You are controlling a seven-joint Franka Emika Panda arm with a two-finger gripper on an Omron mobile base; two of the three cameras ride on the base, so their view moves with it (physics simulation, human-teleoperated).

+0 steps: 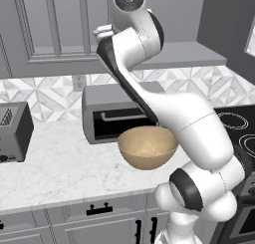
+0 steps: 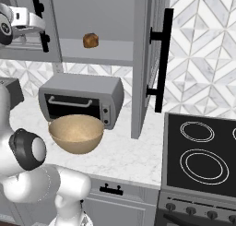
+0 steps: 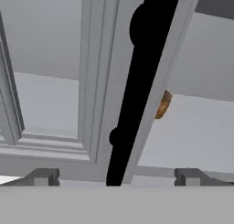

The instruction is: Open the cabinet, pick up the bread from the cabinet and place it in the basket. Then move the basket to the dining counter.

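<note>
The cabinet's [image 2: 97,17] right door [image 2: 142,59] stands swung open and its left door [image 2: 27,45] looks shut. On the grey shelf lies the bread [image 2: 91,40], a small golden-brown lump; in the hand view the bread [image 3: 163,104] peeks from behind the left door's edge. My gripper [image 3: 116,178] is open, its tips still short of the left door's black handle [image 3: 141,81] and gripping nothing. The tan basket [image 2: 76,133] sits on the worktop before the toaster oven, and the basket [image 1: 148,147] is empty. The dining counter is out of view.
A grey toaster oven [image 2: 83,98] stands under the cabinet, a toaster [image 1: 15,131] at the far left. The black stove [image 2: 203,151] lies to the right. The open door's long handle [image 2: 161,59] juts out over the worktop [image 2: 124,156].
</note>
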